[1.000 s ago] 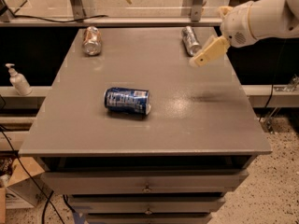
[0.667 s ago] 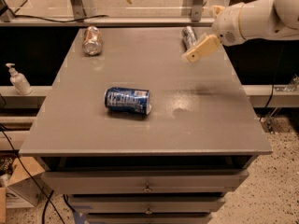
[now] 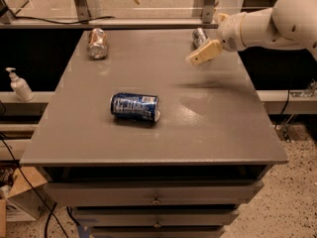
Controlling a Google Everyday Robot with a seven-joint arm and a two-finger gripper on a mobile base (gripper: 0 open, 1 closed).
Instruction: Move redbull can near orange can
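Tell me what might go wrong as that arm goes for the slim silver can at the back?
The gripper hangs just in front of the redbull can, which seems to lie on its side near the back right edge of the table; a nudge could roll it off. The orange can at the back left also lies on its side, so a close set-down might send it rolling.

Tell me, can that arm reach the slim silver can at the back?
Probably yes. The end effector hovers right by the redbull can, with nothing between them; the blue can and orange can lie well away.
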